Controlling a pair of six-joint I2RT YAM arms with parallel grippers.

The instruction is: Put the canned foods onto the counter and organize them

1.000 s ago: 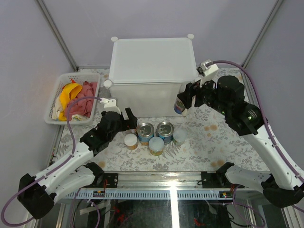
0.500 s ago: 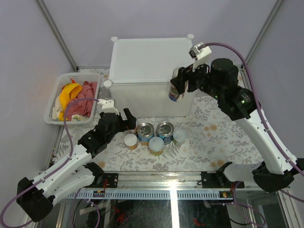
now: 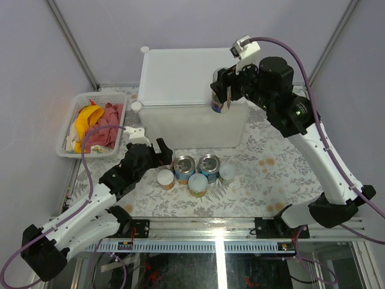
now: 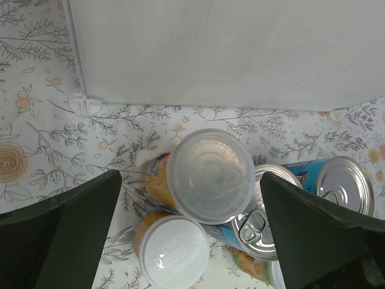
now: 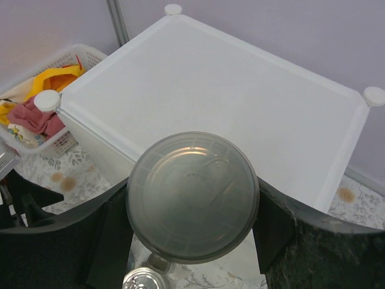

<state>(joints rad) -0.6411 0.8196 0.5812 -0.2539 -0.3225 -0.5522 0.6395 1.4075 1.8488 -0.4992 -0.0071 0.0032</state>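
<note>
My right gripper [image 3: 221, 96] is shut on a slim pale-lidded canister [image 3: 219, 103], [image 5: 192, 195] and holds it upright in the air over the front right edge of the counter [image 3: 180, 72], [image 5: 240, 90]. The counter's flat top is bare. The other canned foods stand clustered on the patterned mat before the counter: two blue steel cans [image 3: 184, 165] [image 3: 209, 163], a white-lidded jar [image 3: 165, 179] and three pale-lidded cans [image 3: 198, 183] [image 3: 227, 173]. My left gripper [image 3: 160, 150], [image 4: 189, 229] is open just left of this cluster, looking down on a pale-lidded can [image 4: 210, 176], a white-lidded jar [image 4: 171, 253] and a steel can [image 4: 264, 226].
A white mesh basket [image 3: 69, 123] with a yellow cloth [image 3: 87, 114] and a pink cloth [image 3: 107, 126] sits left of the counter. Grey walls and metal frame posts close in the back and sides. The arm bases are bolted along the near rail.
The right arm has lifted the canister from in front of the counter up and left over its front right edge. The left arm has hardly moved.
</note>
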